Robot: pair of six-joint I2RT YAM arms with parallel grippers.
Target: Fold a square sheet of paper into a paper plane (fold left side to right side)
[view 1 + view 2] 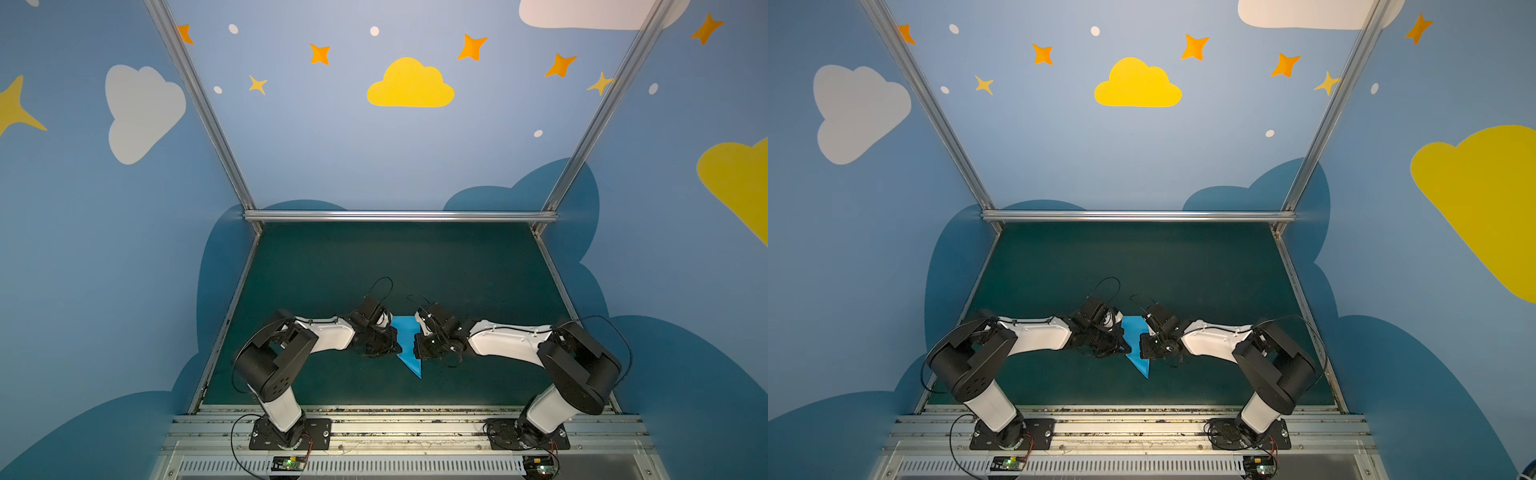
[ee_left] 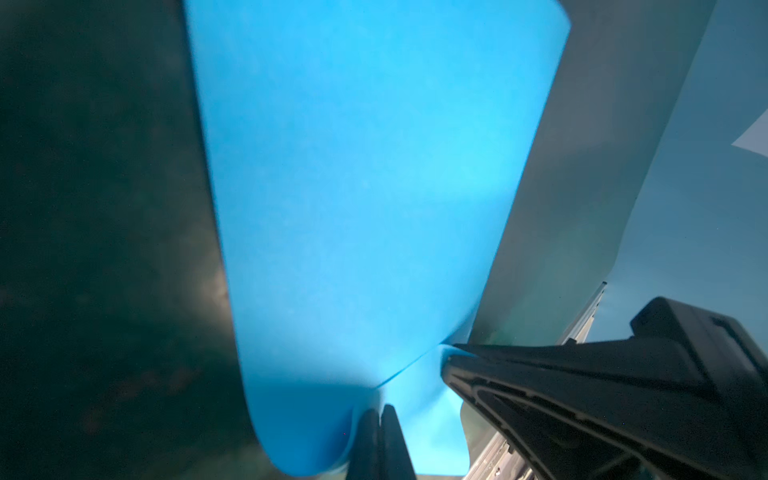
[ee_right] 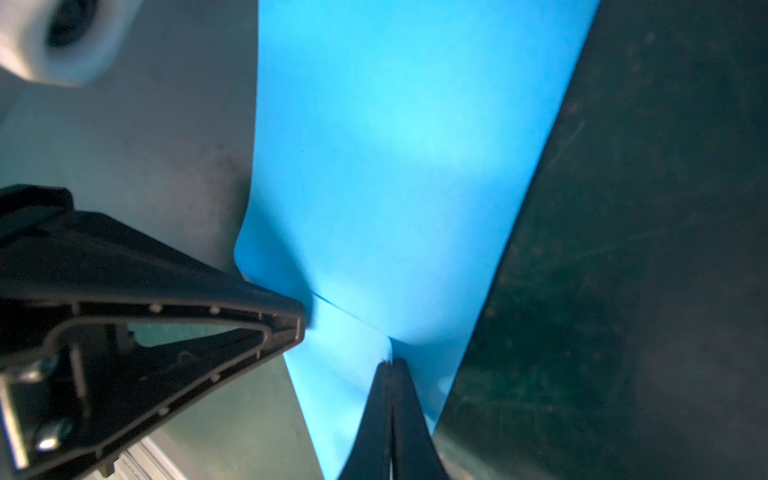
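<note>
Paper plane (image 1: 407, 345) is lying on the middle of the green mat (image 1: 457, 270) in both top views, already tapering to a nose; later folds are probably remaining. Left wrist view: left gripper (image 2: 379, 419) is pinching its edge. Right wrist view: right gripper (image 3: 390, 374) is pinching likewise.

A robot test booth: aluminium frame (image 1: 399, 215), cloud-and-star painted walls (image 1: 316, 137), green surface (image 1: 415, 257), left arm (image 1: 328, 332) and right arm (image 1: 507, 343) bolted to a rail (image 1: 415, 428).

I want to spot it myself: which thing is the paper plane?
Find the dark green mat, then look between the left gripper and right gripper. The paper plane is the only bright blue thing there, tapering to a sharp point.
</note>
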